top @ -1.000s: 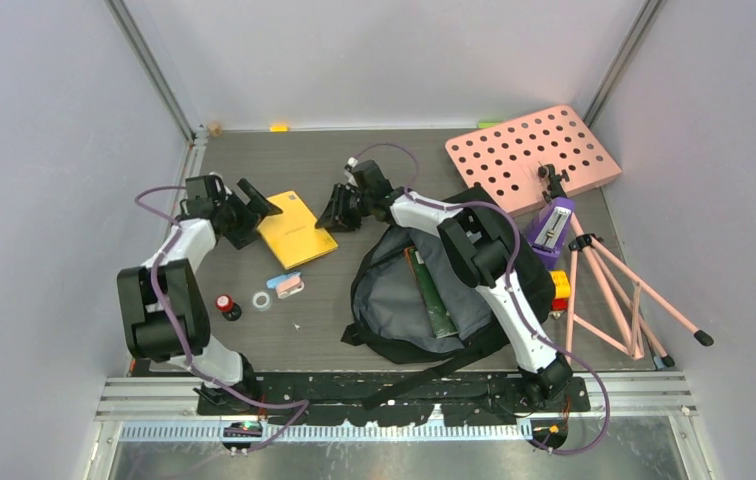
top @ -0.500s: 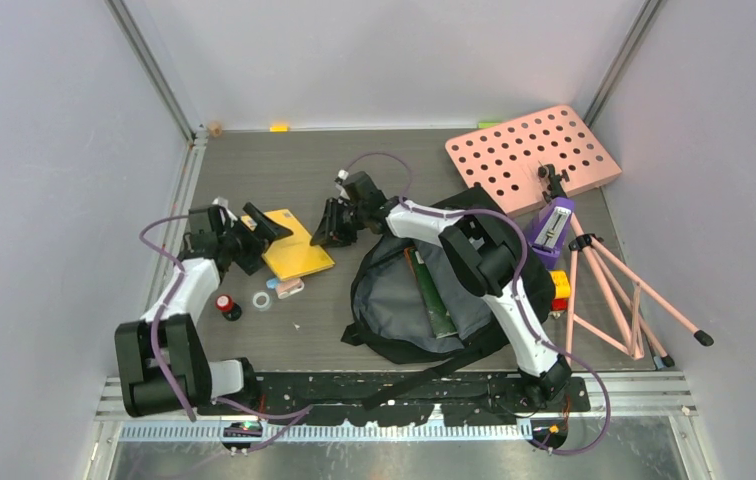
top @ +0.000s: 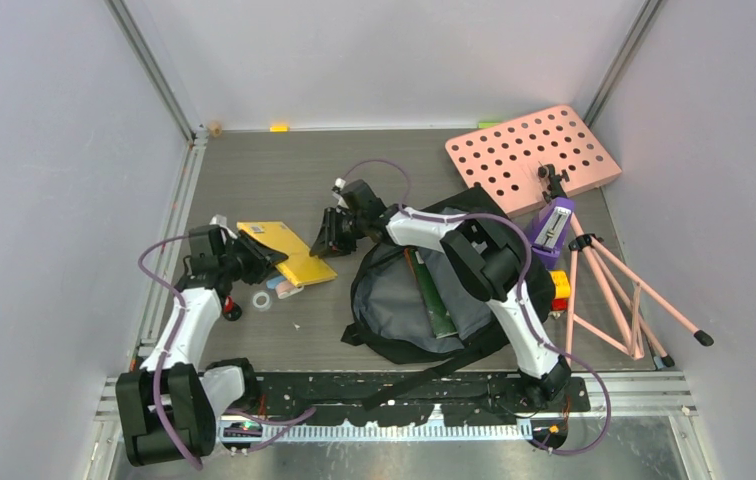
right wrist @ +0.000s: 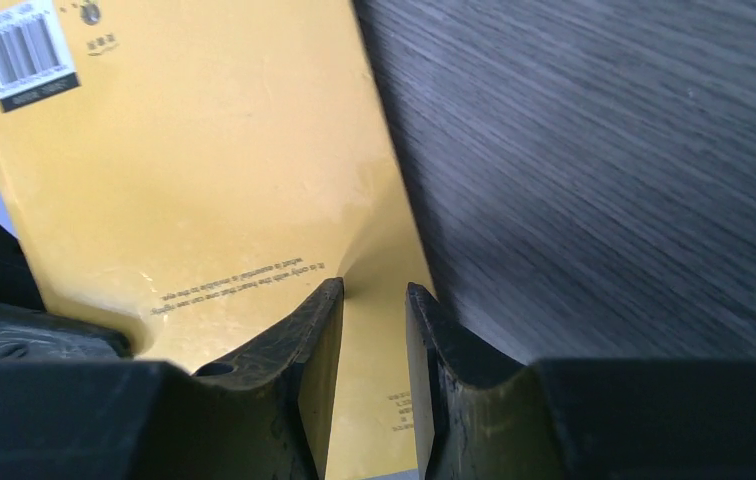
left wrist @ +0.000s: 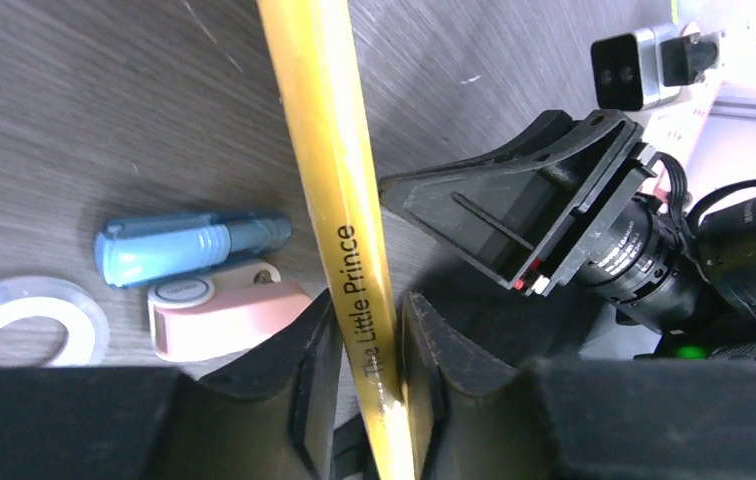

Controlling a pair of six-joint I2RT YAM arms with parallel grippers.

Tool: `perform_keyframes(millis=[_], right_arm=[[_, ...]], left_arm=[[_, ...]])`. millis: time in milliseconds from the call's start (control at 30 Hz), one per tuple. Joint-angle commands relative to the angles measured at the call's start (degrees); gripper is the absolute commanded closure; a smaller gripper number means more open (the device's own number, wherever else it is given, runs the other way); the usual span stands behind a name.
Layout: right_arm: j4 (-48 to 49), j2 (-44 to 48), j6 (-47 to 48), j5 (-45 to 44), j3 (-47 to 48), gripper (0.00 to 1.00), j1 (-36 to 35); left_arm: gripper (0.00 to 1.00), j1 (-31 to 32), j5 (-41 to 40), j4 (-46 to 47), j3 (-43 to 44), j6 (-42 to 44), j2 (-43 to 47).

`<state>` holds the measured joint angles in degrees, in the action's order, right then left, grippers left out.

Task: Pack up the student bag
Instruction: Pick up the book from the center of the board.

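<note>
- The left gripper (left wrist: 366, 305) has its jaws clamped on the spine of the yellow book (left wrist: 329, 150). The right gripper (right wrist: 372, 290) has its fingertips against the cover.
- The student bag (top: 394, 298) lies open at centre-right of the frame.
- Lift the book level, moving both arms together.

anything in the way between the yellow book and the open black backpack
No loose thing does. The thin yellow paperback book is pinched by the left hand and touched by the right hand; only the right hand sits between it and the large black fabric backpack, whose mouth gapes open.
</note>
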<state>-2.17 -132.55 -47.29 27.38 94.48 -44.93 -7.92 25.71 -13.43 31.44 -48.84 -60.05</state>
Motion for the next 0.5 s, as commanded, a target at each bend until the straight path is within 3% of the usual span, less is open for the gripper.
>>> perform_keyframes(millis=[0,133,300,400,467], right_arm=[[1.7,6.3,1.6,-0.7,-0.6,0.65,-0.8],[-0.5,9.3,4.2,-2.1,-0.6,0.64,-0.8],[-4.1,14.1,8.7,-4.2,-0.3,0.52,-0.7],[-5.1,19.1,11.0,-4.8,-1.4,0.37,-0.2],[-5.1,22.6,11.2,-3.6,-2.7,0.35,1.0]], left_arm=[[0.77,0.4,0.7,2.1,-0.6,-2.8,2.8],[0.99,0.4,-0.9,0.7,0.7,-3.8,7.1],[1.00,0.4,-2.9,-0.7,4.3,-3.5,14.7],[1.00,0.4,-0.9,0.8,6.7,-1.2,18.5],[1.00,0.4,1.9,2.3,8.3,1.2,20.2]])
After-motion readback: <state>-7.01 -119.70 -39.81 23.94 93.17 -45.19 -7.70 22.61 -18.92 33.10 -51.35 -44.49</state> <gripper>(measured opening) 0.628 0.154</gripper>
